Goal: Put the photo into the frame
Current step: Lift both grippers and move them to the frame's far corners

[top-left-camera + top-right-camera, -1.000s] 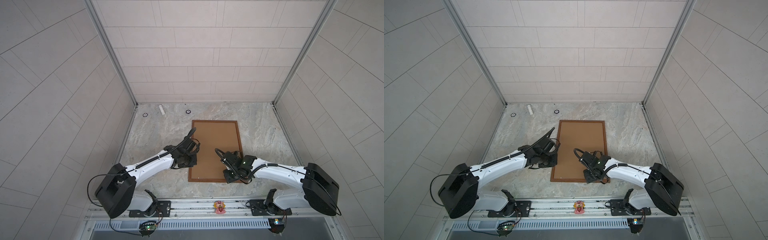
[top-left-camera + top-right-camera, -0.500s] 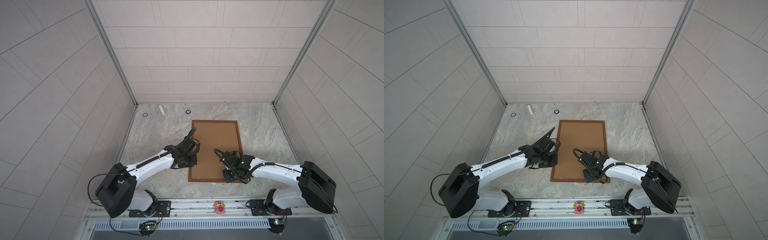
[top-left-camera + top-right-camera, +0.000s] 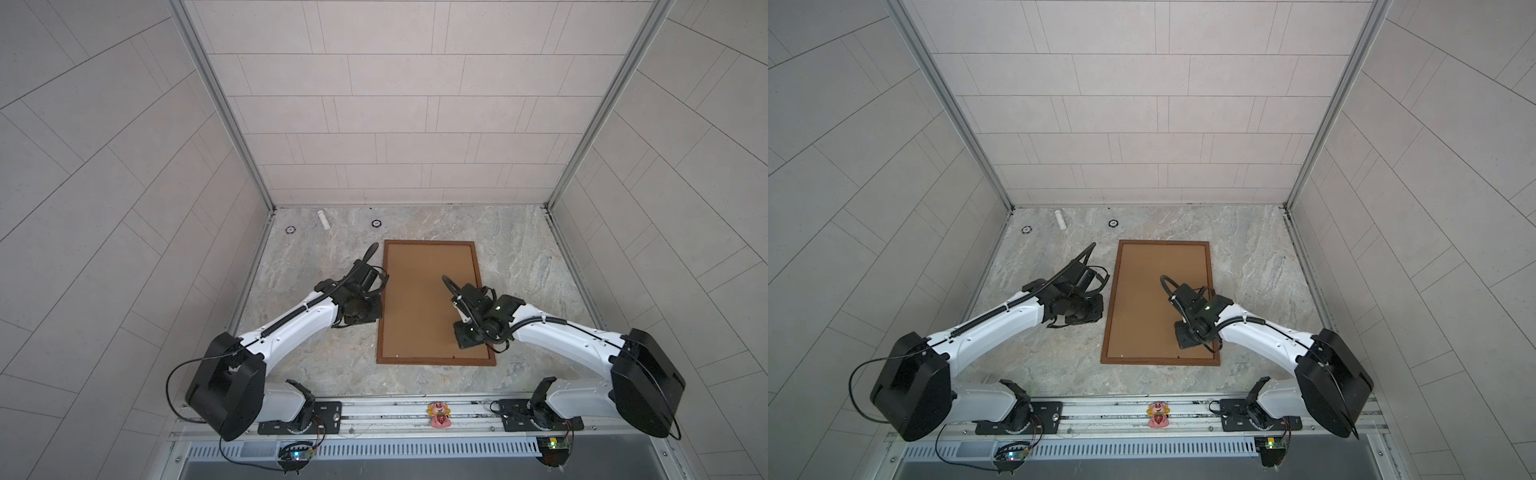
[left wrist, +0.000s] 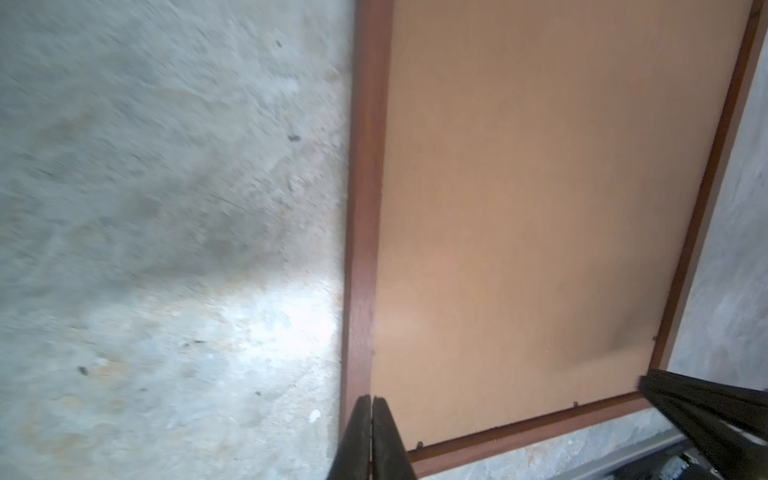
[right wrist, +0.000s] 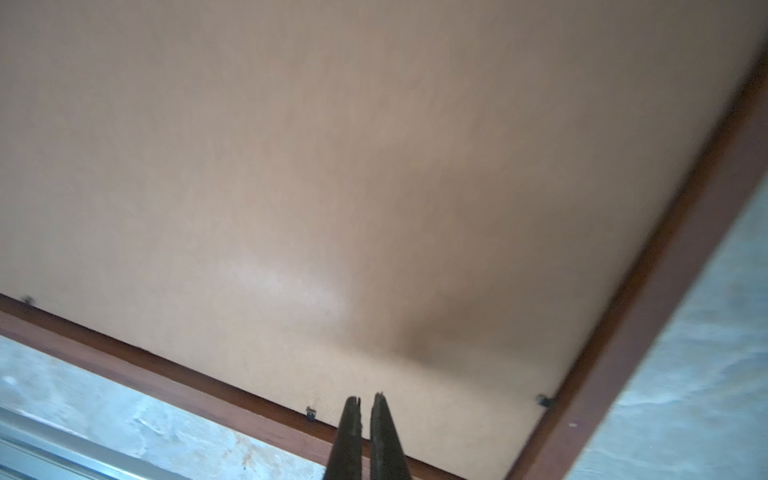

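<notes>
I have the frame (image 3: 436, 361) lying face down on the table (image 3: 316, 257), and the brown backing board (image 3: 424, 299) fills its opening edge to edge. The photo shows in none of my views. I cannot tell whether it lies under the board, and there is no sign of it on the table round the frame.

The left gripper (image 4: 372, 401) sits at the outer side of the frame's left long rail. Its jaws are pinched almost together with only a hairline between them, and they hold nothing. I cannot tell whether the tips touch the wood or hang just above it.

The right gripper (image 5: 365, 400) is over the board, close to the frame's near short rail and just to the right of the right-hand small metal tab on that rail. Its jaws are closed and empty.

My reading is that this is the backing step. With closed tips at the rail and by the tabs, I judge the arms are working on the board's seating, not carrying anything.

The next move calls for a closed tip to meet one tab squarely and push it low along the board. The left arm should steady the frame so it does not slide.
</notes>
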Robot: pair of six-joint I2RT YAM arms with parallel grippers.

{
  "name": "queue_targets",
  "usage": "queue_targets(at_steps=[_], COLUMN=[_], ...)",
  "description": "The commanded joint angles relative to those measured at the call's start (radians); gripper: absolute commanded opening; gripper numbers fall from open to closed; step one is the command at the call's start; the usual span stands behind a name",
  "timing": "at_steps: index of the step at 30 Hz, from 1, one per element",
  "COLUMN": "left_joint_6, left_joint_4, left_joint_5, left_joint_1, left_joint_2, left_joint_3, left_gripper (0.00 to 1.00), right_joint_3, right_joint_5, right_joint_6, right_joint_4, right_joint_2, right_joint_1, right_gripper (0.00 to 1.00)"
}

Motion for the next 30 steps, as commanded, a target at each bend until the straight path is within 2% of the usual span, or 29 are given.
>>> queue_targets(at_steps=[1,4,9,13,17,20,23,28,30], left_joint_6=[0.058,0.070,0.097,0.107,0.131,0.149,0.164,0.179,0.180], left_joint_4=[-0.031,-0.007,0.009,0.037,0.017,0.002,-0.019,-0.019,-0.010], left_joint_5=[-0.016,0.006,0.030,0.069,0.054,0.031,0.008,-0.018,-0.018], left_joint_1=[0.054,0.092,0.104,0.105,0.106,0.105,0.105,0.106,0.105], left_joint_2=[0.030,0.112,0.287,0.360,0.408,0.442,0.478,0.517,0.523], left_joint_3=[0.059,0.110,0.215,0.259,0.294,0.311,0.331,0.330,0.321], left_gripper=[0.14,0.25,0.38,0.53,0.60,0.62,0.62,0.59,0.55], right_joint_3=[0.043,0.044,0.054,0.071,0.107,0.121,0.130,0.113,0.106], right_joint_5=[0.027,-0.012,-0.059,-0.108,-0.141,-0.147,-0.147,-0.160,-0.166], right_joint_6=[-0.072,-0.115,-0.156,-0.162,-0.166,-0.169,-0.177,-0.173,-0.173], right_joint_4=[-0.042,-0.004,0.062,0.125,0.162,0.195,0.205,0.229,0.235], right_joint_2=[-0.055,-0.030,0.066,0.155,0.263,0.331,0.378,0.388,0.392], right_joint_1=[-0.091,-0.222,-0.393,-0.459,-0.471,-0.475,-0.477,-0.479,-0.479], right_gripper=[0.07,0.19,0.50,0.58,0.56,0.46,0.32,0.24,0.23])
